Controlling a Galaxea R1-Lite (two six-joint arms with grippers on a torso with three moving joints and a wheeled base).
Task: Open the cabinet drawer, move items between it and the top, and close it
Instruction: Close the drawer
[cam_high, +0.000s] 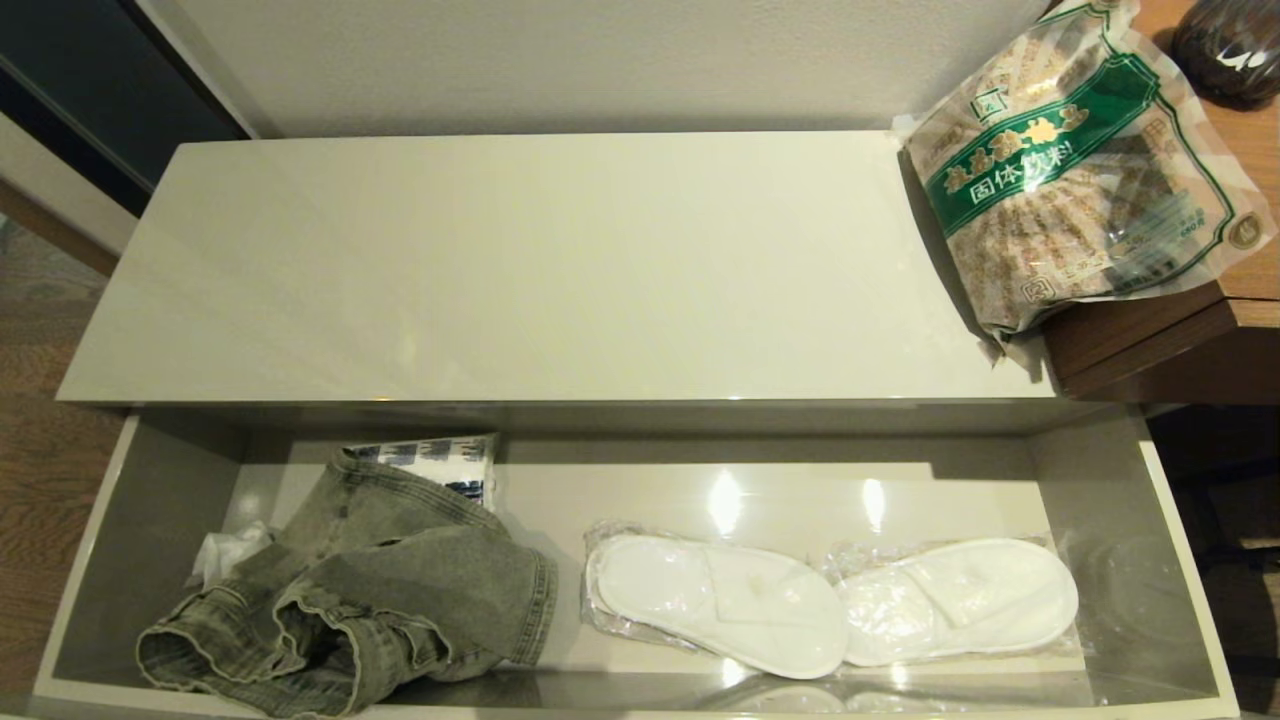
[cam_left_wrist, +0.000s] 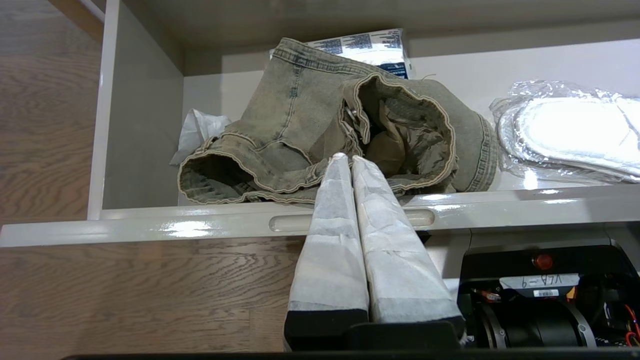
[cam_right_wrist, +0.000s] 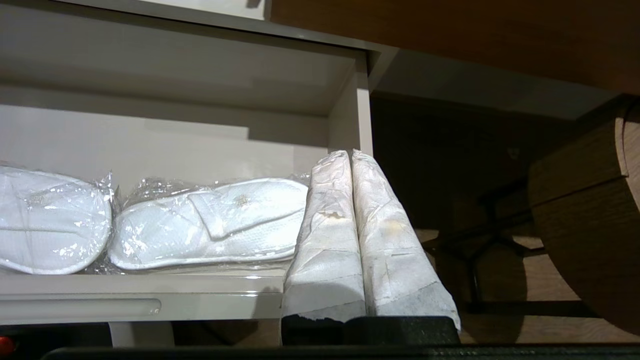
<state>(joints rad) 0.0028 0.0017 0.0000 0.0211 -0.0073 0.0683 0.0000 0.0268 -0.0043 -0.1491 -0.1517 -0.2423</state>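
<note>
Both the left gripper (cam_left_wrist: 348, 159) and the right gripper (cam_right_wrist: 348, 154) are hanging clenched and empty before the open cabinet drawer (cam_high: 140, 480), where the denim garment (cam_high: 370, 590) is lying beside wrapped slippers (cam_high: 830, 605), while the granule bag (cam_high: 1080, 160) is resting beyond the drawer on the wooden table.

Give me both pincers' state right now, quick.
Left pincer: closed, empty, in front of the open drawer by the denim garment.
Right pincer: closed, empty, near the wrapped slippers.

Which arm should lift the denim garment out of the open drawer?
Left, probably. The left gripper, jaws shut, sits right before the denim garment at the drawer's left end; the right gripper faces the slippers.
</note>
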